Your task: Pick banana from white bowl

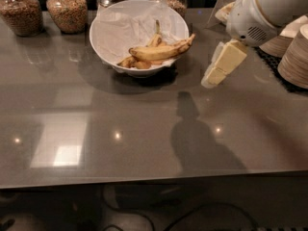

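The white bowl [102, 27], large, round and lined with crumpled white paper, stands at the back middle of the grey table. The banana [161, 51], long and yellow with brown speckles, lies across the bowl with its dark tip over the right rim. Shorter brownish bananas [131, 61] lie under it, and one with an upright stem [156, 36] sits behind it. My gripper [220, 67], cream-coloured on a white arm, hangs over the table just right of the bowl, apart from the banana, holding nothing.
Several glass jars of grains [66, 9] line the back edge. Stacks of tan paper bowls [294, 57] stand at the right edge, close behind my arm. The table's front edge [144, 179] runs across the bottom. My arm's shadow [197, 138] falls on the table.
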Robot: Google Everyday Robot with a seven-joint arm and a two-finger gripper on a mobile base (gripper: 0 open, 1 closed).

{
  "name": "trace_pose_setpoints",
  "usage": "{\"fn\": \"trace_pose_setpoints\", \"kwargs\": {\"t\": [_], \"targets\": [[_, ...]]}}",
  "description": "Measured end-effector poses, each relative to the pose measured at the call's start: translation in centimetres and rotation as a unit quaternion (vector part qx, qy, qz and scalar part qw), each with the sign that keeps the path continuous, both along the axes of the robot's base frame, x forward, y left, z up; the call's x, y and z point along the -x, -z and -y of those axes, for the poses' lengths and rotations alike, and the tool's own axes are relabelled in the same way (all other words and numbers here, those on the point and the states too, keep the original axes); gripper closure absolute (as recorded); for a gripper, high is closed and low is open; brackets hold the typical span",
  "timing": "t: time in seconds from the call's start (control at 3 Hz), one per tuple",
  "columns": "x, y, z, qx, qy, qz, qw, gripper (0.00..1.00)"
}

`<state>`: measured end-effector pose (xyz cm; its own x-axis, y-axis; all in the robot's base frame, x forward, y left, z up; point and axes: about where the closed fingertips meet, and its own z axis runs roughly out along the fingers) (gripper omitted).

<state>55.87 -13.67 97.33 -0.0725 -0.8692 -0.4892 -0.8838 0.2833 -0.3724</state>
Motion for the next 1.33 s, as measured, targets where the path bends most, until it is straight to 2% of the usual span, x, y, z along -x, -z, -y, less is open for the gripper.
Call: {"fn": "trace_pose_setpoints", "kwargs": {"t": [0.33, 0.67, 1.0, 1.33], "targets": [[-3.7, -1.5, -4.0, -0.043, -0.03, 0.042, 0.9978, 0.0], [-3.7, -1.5, -4.0, -0.043, -0.03, 0.042, 0.9978, 0.0], [-5.4, -0.6, -5.2, -0.057, -0.036, 0.05, 0.9965, 0.0], [-8.6, 0.6, -7.3, -0.082, -0.044, 0.053, 0.9943, 0.0]]}}
